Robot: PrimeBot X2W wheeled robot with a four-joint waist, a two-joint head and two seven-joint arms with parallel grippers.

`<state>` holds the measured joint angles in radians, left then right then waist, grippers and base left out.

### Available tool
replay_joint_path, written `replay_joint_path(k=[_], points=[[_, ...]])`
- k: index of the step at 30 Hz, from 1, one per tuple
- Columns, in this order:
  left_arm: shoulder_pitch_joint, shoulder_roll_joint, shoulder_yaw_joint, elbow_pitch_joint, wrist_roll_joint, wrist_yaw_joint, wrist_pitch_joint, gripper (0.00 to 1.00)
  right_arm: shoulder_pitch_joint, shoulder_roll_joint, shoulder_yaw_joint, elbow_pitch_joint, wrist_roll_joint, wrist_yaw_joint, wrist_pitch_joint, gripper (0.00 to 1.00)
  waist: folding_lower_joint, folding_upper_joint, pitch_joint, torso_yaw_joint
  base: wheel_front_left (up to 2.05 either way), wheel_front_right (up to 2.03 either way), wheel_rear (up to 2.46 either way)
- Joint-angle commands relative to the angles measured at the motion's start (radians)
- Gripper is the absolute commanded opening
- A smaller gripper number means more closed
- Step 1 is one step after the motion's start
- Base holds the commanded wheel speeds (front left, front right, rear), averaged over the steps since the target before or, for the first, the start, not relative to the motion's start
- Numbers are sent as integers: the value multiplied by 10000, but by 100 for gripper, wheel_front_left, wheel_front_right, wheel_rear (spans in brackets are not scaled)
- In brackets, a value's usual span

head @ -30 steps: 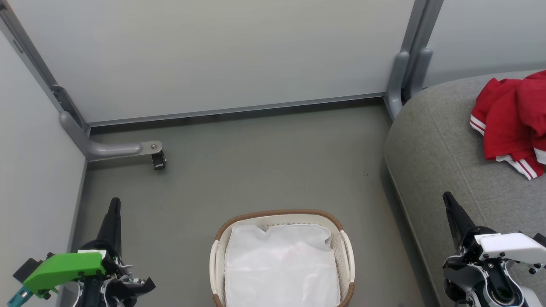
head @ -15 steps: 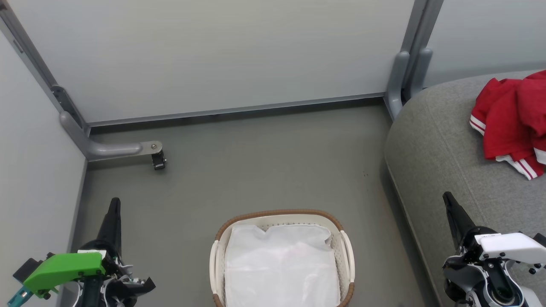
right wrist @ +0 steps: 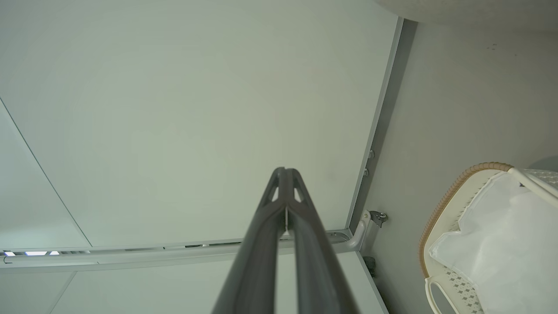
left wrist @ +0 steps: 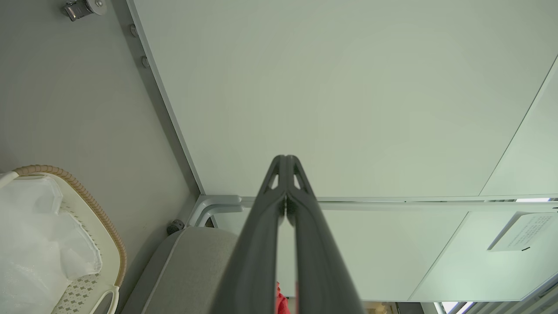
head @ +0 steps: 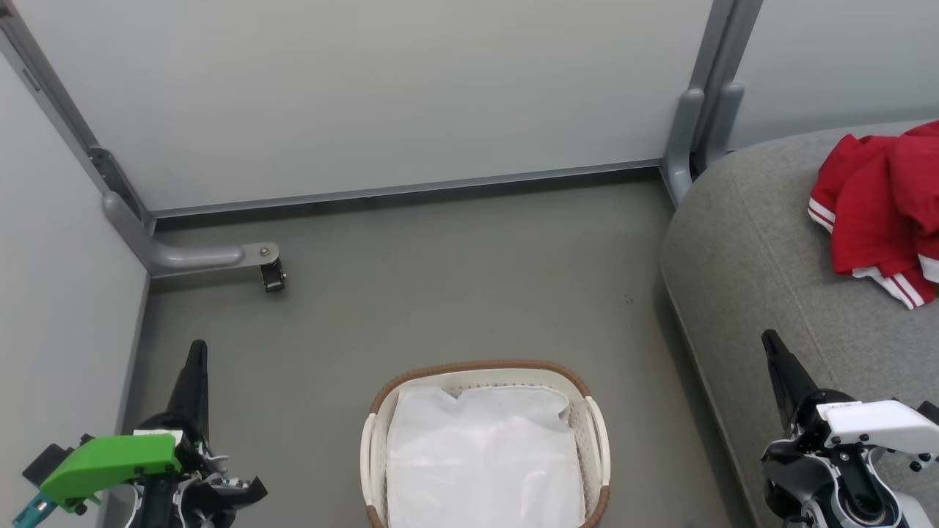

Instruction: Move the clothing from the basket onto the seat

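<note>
— Resting on the seat (head: 748,257), the red clothing (head: 880,213) is seen in a heap, well apart from the basket (head: 480,364). Why are both grippers held low at either side?
— Nothing red is seen in the basket, only the white liner sheet (head: 484,455), so the task is judged finished and no grasp is needed. The left gripper (head: 196,356) and right gripper (head: 772,345) are each pressed together, with nothing pinched.
— And the count?
— One basket, one sheet, one seat, two grippers. The garments in the heap cannot be counted.

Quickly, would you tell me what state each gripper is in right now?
Left gripper: closed, holding nothing.
Right gripper: closed, holding nothing.
</note>
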<state>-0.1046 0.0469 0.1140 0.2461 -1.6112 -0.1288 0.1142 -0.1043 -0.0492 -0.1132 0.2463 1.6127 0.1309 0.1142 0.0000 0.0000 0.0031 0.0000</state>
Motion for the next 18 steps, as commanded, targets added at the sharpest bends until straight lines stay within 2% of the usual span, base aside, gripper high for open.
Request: replay_joint_path(k=[1, 18], points=[[-96, 62, 19, -22, -33, -43, 33, 0, -77, -42, -26, -39, 10, -3, 24, 0, 0, 0, 0, 0, 0, 0, 0], [-95, 62, 18, -21, -33, -43, 33, 0, -78, -39, -30, -39, 6, -3, 28, 0, 0, 0, 0, 0, 0, 0, 0]])
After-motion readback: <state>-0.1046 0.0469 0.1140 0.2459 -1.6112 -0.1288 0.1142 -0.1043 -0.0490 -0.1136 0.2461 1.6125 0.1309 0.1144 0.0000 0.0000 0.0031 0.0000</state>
